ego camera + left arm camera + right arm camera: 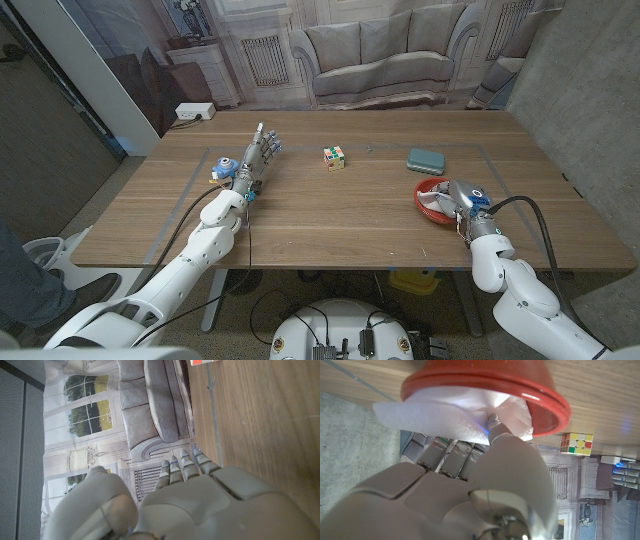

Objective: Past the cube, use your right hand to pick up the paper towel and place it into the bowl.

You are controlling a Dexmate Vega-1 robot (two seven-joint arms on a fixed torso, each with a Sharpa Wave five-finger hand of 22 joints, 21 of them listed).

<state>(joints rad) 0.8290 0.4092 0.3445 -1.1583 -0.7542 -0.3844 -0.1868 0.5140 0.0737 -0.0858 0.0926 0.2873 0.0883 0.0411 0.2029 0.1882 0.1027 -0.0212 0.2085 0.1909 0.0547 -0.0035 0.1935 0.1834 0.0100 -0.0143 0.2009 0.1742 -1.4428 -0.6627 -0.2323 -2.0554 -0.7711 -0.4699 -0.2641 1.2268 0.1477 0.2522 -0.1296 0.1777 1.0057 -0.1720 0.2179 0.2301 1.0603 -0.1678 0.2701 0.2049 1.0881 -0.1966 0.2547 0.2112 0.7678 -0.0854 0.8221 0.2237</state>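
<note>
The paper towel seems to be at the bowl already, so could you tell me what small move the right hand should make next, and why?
Probably open the fingers and let go. The right hand holds the paper towel at the red bowl, most of it inside the rim, one corner hanging over the edge. Releasing there should drop it in.

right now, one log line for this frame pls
right hand: at bowl, on paper towel | towel: in bowl | left hand: open | cube: untouched
</note>
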